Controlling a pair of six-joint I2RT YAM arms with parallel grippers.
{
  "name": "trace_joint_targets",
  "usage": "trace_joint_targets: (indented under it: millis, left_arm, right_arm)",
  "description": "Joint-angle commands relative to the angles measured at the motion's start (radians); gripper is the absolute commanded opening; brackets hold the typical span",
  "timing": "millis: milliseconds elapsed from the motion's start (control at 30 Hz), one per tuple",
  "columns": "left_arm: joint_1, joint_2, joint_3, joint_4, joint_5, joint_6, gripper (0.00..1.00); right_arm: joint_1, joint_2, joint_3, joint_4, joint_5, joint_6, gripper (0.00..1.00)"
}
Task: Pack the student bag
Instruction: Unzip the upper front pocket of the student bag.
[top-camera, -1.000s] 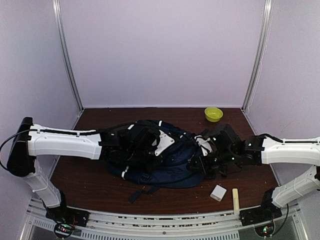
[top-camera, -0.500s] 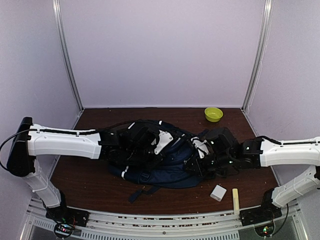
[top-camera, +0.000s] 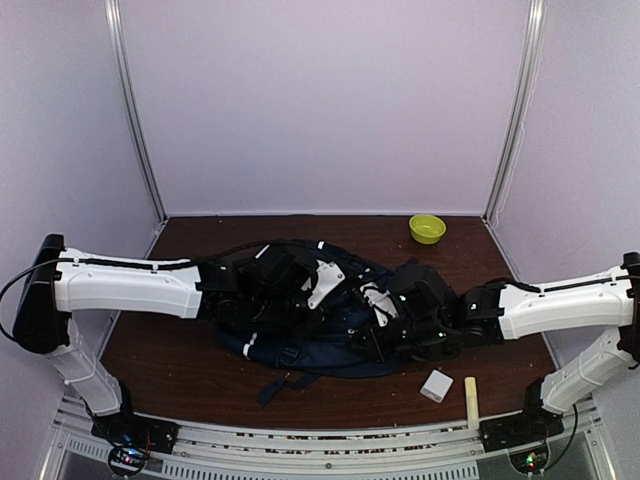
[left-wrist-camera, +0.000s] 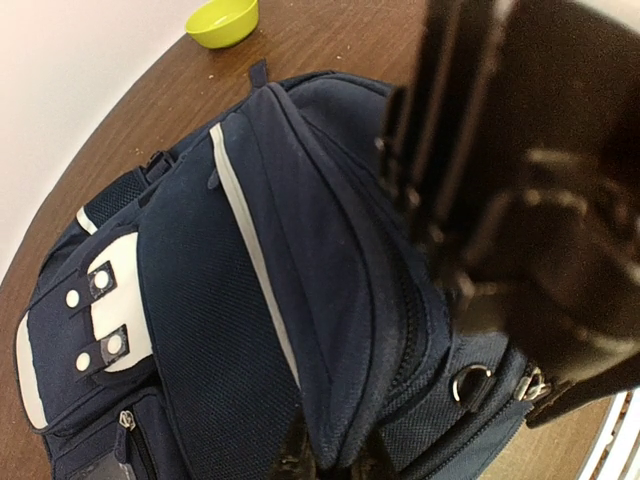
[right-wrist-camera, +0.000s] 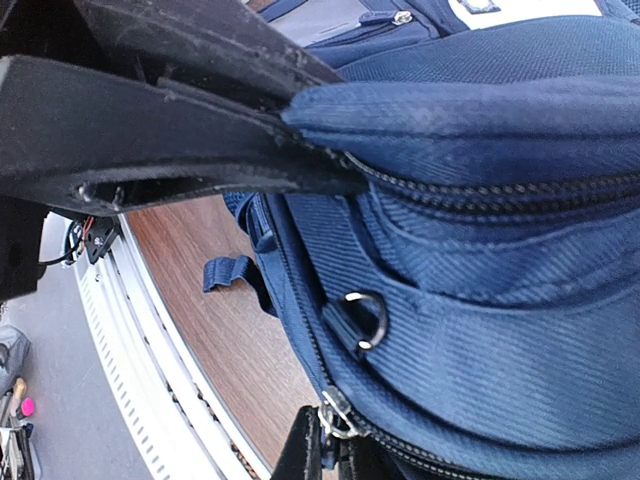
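Box (top-camera: 436, 385) and stick (top-camera: 471, 399) lie unpacked on near counter (top-camera: 170, 370). Bag (top-camera: 300, 352) mid-counter. Right gripper (right-wrist-camera: 325, 455) jaws pinch zip pull (right-wrist-camera: 335, 412); left gripper (left-wrist-camera: 335, 460) jaws clamp bag fabric. Likely opening the zip. Next: drag pull along track, left bracing. Bowl (top-camera: 427, 228) far.

A dark brown wooden table (top-camera: 180, 370) fills the floor of a booth closed by plain pale lilac walls (top-camera: 320, 100) on the far, left and right sides, with slim metal posts (top-camera: 135, 110) in the two far corners, a perforated metal rail (top-camera: 330, 445) along the near edge, and soft even light.
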Motion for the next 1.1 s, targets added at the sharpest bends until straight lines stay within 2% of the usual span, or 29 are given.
trace_joint_targets:
  millis: [0, 267, 767, 1067]
  left_arm:
    - [0.031, -0.064, 0.002, 0.154, -0.036, -0.053, 0.00]
    - [0.031, -0.086, -0.021, 0.173, -0.020, -0.060, 0.00]
    - [0.031, -0.098, -0.026, 0.172, -0.002, -0.072, 0.00]
    - [0.031, -0.112, -0.044, 0.169, -0.008, -0.076, 0.00]
  right_arm:
    - [0.032, 0.015, 0.026, 0.023, -0.018, 0.013, 0.00]
    - [0.035, -0.010, -0.002, -0.004, 0.133, 0.030, 0.00]
    - [0.119, 0.153, 0.088, 0.071, 0.144, 0.056, 0.00]
    - [0.125, 0.139, 0.065, 0.084, 0.188, 0.069, 0.00]
